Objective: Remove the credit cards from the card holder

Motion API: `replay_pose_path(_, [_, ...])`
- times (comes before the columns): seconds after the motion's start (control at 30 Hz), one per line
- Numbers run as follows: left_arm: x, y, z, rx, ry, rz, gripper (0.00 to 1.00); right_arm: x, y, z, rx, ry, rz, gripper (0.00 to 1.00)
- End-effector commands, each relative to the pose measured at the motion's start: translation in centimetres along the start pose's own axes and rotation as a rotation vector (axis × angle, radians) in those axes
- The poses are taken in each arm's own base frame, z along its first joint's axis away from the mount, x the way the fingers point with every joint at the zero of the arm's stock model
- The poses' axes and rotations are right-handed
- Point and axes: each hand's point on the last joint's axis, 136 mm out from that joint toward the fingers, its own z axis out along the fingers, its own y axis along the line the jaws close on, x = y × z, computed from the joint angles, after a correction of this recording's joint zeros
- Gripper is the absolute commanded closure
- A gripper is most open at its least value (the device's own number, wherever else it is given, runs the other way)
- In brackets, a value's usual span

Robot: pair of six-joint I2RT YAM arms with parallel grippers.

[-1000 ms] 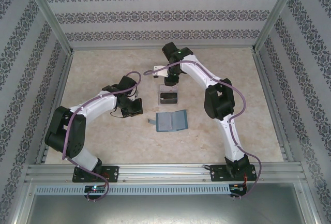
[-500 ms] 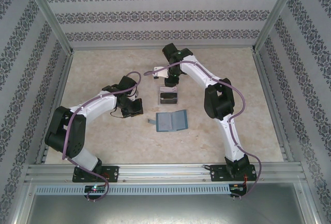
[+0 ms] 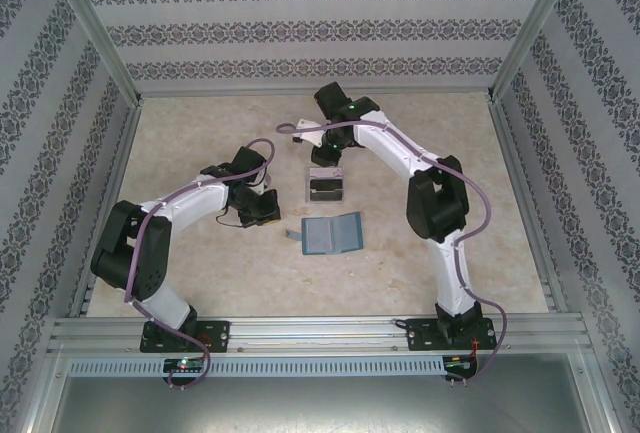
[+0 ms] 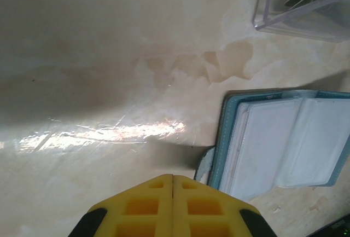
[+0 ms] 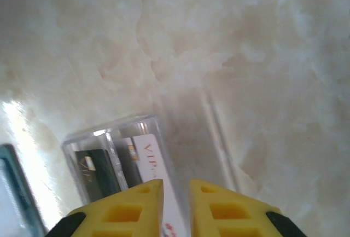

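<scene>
Opened flat near the middle of the beige marbled table (image 3: 200, 143): small teal bifold card holder (image 3: 332, 235), blue-grey pockets up, judged emptied. Just beyond it, inside a clear plastic box (image 3: 325, 185), both thin rectangular credit cards (image 3: 326, 190): pale card (image 5: 150, 157) with red lettering, dark card (image 5: 94, 170) beside it, likely set there to keep them together and off the holder. Poised over the box's far edge, right gripper (image 3: 324, 156), yellow jaws parted by a narrow slit, grasping nothing. Parked left of the holder, left gripper (image 3: 266, 210), jaws clenched together, empty, probably kept clear. From the right wrist: lettering legible, a mere dark patch from overhead. From the left wrist: bare pockets and pale side tab (image 4: 203, 163) up close.
</scene>
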Motion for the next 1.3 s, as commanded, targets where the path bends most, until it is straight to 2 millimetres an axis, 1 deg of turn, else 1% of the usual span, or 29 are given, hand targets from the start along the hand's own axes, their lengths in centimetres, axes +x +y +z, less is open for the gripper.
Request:
replay_pose_path(0.0, [-1.4, -1.2, -0.3, 0.051, -0.030, -0.001, 1.00, -1.7, 0.4, -1.7, 0.052, -0.084, 0.238, 0.80])
replay_pose_path(0.03, [-1.5, -1.3, -0.3, 0.053, -0.030, 0.001, 1.00, -1.4, 0.5, -1.8, 0.065, -0.090, 0.310, 0.75])
replay_pose_path(0.1, [-1.6, -1.6, -0.4, 0.063, -0.032, 0.003, 1.00, -1.0, 1.5, -2.2, 0.061, -0.104, 0.411, 0.71])
replay_pose_path(0.23, [-1.7, -2.2, -0.2, 0.080, -0.025, 0.001, 1.00, -0.1, 3.8, -2.8, 0.024, -0.143, 0.601, 0.76])
replay_pose_path(0.33, [-1.5, -2.8, 0.1, 0.097, -0.014, 0.014, 1.00, 1.2, 5.1, -2.8, 0.016, -0.112, 0.745, 0.79])
replay_pose_path(0.4, [-1.3, -3.2, 0.4, 0.106, -0.003, 0.023, 1.00, 1.9, 6.2, -2.8, 0.000, -0.093, 0.808, 0.83])
replay_pose_path(0.57, [-0.3, -4.2, 1.2, 0.114, 0.030, 0.039, 1.00, 3.5, 9.2, -2.5, -0.066, -0.044, 0.961, 0.84])
replay_pose_path(0.63, [0.1, -4.5, 1.7, 0.123, 0.047, 0.040, 1.00, 4.2, 10.4, -2.3, -0.099, -0.011, 1.007, 0.84])
replay_pose_path(0.73, [0.8, -5.1, 2.4, 0.131, 0.072, 0.050, 1.00, 4.6, 12.2, -1.9, -0.161, -0.013, 1.042, 0.83])
replay_pose_path(0.9, [2.2, -5.5, 3.6, 0.129, 0.129, 0.066, 1.00, 5.5, 14.0, -0.7, -0.228, -0.027, 1.135, 0.82])
replay_pose_path(1.07, [3.2, -4.8, 4.9, 0.110, 0.177, 0.065, 1.00, 6.2, 15.2, 0.5, -0.259, -0.012, 1.192, 0.83])
replay_pose_path(1.27, [4.1, -3.4, 6.1, 0.065, 0.217, 0.053, 1.00, 5.6, 16.6, 1.9, -0.332, -0.013, 1.222, 0.82])
